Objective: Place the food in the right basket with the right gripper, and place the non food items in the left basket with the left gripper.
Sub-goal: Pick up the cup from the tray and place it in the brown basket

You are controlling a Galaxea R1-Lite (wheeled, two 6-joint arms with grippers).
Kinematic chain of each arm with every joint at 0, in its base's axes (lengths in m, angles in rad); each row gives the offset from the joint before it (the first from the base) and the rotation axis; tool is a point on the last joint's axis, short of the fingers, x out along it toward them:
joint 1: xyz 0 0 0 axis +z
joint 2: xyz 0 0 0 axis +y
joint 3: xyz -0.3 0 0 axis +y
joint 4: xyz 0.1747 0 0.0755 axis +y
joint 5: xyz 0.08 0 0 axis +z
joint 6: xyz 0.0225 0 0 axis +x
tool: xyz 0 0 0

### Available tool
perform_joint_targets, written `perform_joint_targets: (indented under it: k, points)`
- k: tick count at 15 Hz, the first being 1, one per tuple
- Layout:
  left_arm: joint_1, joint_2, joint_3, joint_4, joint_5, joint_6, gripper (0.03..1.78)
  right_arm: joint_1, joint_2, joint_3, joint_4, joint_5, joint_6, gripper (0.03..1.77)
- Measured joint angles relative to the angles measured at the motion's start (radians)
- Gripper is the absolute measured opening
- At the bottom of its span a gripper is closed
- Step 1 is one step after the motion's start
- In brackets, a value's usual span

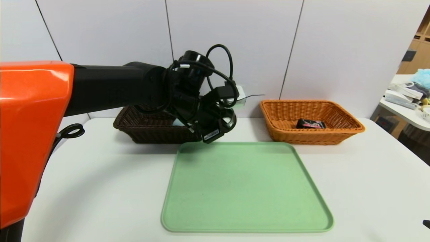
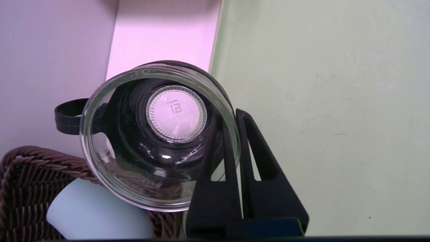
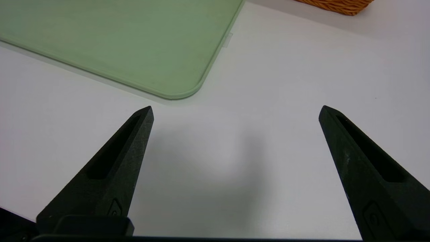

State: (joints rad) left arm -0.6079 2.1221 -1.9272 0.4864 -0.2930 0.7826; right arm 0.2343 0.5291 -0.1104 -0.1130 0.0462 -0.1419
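Observation:
My left gripper (image 2: 231, 114) is shut on the rim of the clear glass cup (image 2: 158, 134), one finger inside the glass and one outside. The cup's black handle (image 2: 67, 116) points away from the fingers. In the head view the left gripper (image 1: 218, 125) hangs with the cup (image 1: 229, 120) just past the right end of the dark brown left basket (image 1: 147, 129), over the tray's far corner. The blue-grey tumbler (image 2: 94, 211) lies in that basket (image 2: 27, 188). The food packet (image 1: 310, 124) lies in the orange right basket (image 1: 282, 134). My right gripper (image 3: 235, 109) is open and holds nothing, low over the bare table.
A pale green tray (image 1: 247, 188) lies in the middle of the white table (image 1: 369, 185), in front of both baskets; its near corner (image 3: 181, 90) shows ahead of the right gripper. White wall panels stand close behind the baskets. A cluttered side table (image 1: 408, 111) is at the far right.

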Motion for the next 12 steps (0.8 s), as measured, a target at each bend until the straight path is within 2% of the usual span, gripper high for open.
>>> perform_joint_targets:
  k: [6, 9, 12]
  points:
    - [0.019, -0.009, -0.031, -0.078, 0.049, -0.021, 0.10, 0.000, 0.001, -0.003, 0.000, 0.001, 0.000, 1.70]
    - [0.040, -0.008, -0.039, -0.110, 0.094, -0.033, 0.10, 0.000, 0.003, -0.006, 0.000, 0.000, -0.001, 1.70]
    - [0.069, -0.003, -0.040, -0.165, 0.122, -0.134, 0.10, 0.000, 0.005, -0.006, 0.000, 0.001, -0.001, 1.70]
